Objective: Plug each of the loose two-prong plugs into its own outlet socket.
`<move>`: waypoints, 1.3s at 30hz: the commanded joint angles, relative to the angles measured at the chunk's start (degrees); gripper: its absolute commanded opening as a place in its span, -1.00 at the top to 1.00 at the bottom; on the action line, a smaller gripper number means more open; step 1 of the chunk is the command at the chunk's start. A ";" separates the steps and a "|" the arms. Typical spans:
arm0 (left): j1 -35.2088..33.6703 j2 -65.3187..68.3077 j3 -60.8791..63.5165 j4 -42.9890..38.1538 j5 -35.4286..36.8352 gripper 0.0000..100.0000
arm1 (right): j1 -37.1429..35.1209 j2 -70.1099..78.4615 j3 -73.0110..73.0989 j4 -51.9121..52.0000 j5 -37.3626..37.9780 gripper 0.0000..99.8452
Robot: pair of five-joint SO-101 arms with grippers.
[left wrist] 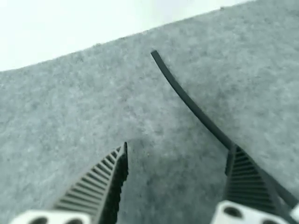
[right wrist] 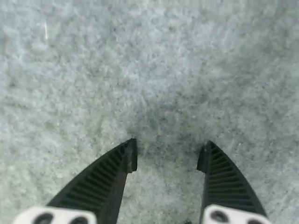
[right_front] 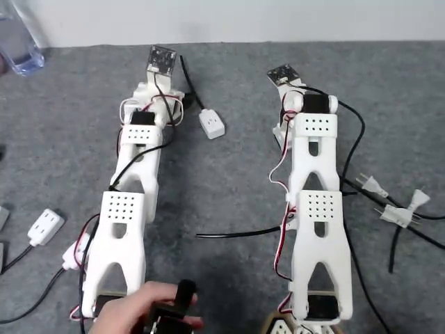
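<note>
Both open, holding nothing: left gripper beside the black cable, right gripper over grey mat. Plugs lie at 3 o'clock, socket at 12. You risk snagging that cable and dragging the socket.

The black cord disappears behind a finger of the left pincer.

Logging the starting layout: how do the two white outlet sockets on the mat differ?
The middle socket lies far up the mat; the left-edge socket lies farther down it. The first's black cord runs toward the far side, while the second's cord runs toward the near left. Both are white, lie on the grey mat and hold no plug.
</note>
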 commanded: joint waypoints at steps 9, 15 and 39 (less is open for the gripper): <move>1.32 -1.05 0.48 -9.67 -0.44 0.36 | 1.10 -0.40 -2.02 -1.27 0.70 0.55; 1.32 -1.05 2.42 -10.20 -0.53 0.36 | 1.10 -0.40 -1.93 -1.27 0.79 0.55; 0.18 2.55 4.44 9.85 -10.81 0.36 | 1.71 -0.40 -2.20 -0.75 0.79 0.55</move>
